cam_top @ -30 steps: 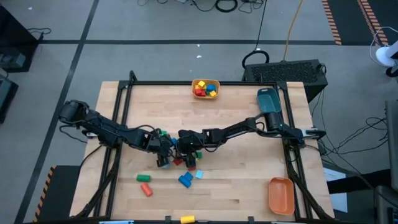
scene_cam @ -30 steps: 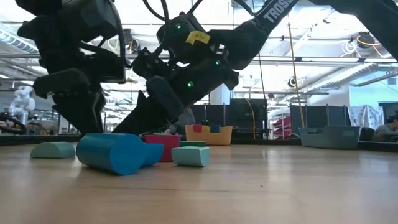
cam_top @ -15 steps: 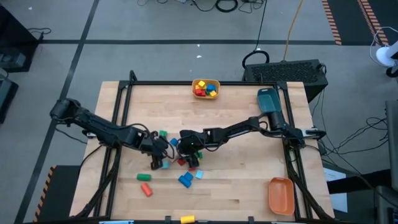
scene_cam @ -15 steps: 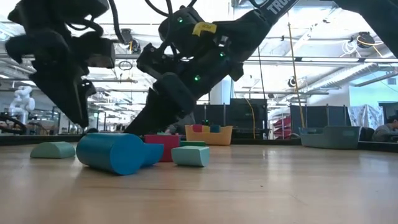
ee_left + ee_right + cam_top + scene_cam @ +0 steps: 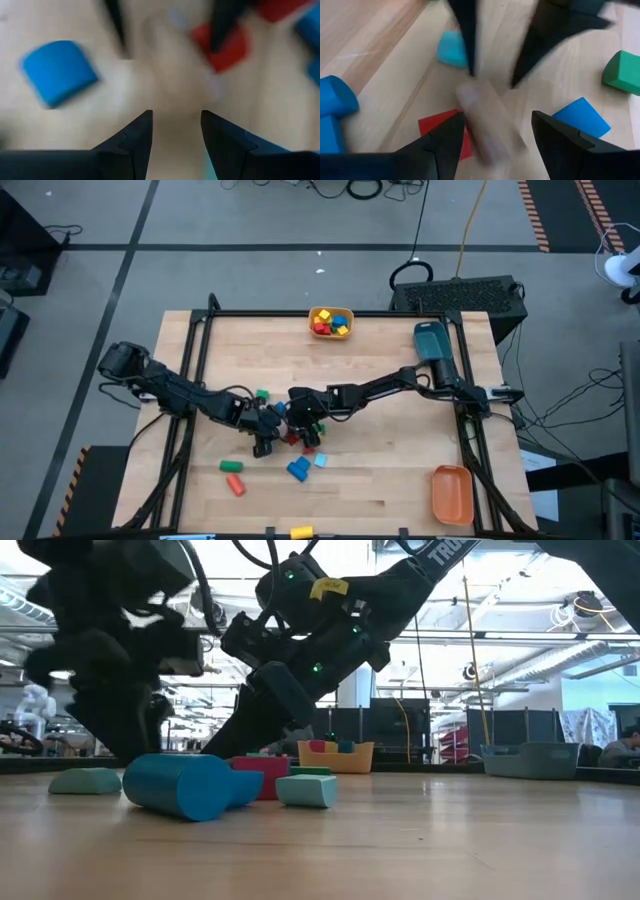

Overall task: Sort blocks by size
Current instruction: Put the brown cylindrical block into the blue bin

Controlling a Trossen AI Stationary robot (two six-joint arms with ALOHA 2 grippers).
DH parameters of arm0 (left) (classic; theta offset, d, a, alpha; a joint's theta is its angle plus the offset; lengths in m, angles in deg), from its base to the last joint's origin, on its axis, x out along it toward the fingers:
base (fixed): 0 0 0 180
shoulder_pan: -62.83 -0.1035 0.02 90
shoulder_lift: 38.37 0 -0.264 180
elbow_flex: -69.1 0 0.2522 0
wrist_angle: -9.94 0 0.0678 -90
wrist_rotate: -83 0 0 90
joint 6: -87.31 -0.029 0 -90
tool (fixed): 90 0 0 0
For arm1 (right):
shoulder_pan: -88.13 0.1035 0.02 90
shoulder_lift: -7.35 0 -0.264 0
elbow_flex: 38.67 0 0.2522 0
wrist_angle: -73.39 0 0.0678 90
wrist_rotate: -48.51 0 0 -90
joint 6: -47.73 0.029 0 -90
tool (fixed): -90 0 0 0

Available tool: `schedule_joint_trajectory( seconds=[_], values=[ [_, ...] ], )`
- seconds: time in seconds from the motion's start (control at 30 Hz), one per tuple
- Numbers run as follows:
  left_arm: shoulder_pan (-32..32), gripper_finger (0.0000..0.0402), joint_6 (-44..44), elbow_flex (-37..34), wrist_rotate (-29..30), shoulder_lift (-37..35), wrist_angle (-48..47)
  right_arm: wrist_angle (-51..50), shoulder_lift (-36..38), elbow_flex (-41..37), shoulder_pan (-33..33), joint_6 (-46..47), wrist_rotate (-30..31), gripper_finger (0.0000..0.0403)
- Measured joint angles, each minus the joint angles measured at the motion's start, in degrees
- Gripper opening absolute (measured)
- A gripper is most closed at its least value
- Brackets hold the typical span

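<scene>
While both arms reach into the middle of the bench [image 5: 380, 470], we see the left gripper [image 5: 268, 432] and the right gripper [image 5: 300, 420] low over a cluster of blocks [image 5: 296, 442], their tips nearly meeting. Each wrist view shows its own fingers parted, with nothing clamped between them. A plain wood cylinder [image 5: 485, 122] lies on the bench between the two grippers, beside a red block [image 5: 440, 127] and several blue ones.

At the far edge of the bench we find a yellow bin [image 5: 331, 322] holding red, yellow and blue blocks. A teal bin [image 5: 432, 340] stands at the far right corner; we cannot make out anything inside it. An orange bin [image 5: 452, 493] sits at the near right corner, its inside showing only orange.

Apart from the cluster, a green block [image 5: 231, 466] and a red cylinder [image 5: 235, 485] lie toward the near left. In the low view, a large blue cylinder [image 5: 180, 785] rests on its side in front.
</scene>
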Motion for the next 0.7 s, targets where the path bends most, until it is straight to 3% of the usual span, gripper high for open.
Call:
schedule_joint_trajectory(
  seconds=[0.7],
  values=[
    [-3.6, 0.0169, -1.5, 0.0, 7.5, 0.6, 2.5, -5.6, 4.4, 0.0, -0.5, -0.7, 0.3, 0.0221]
  ],
)
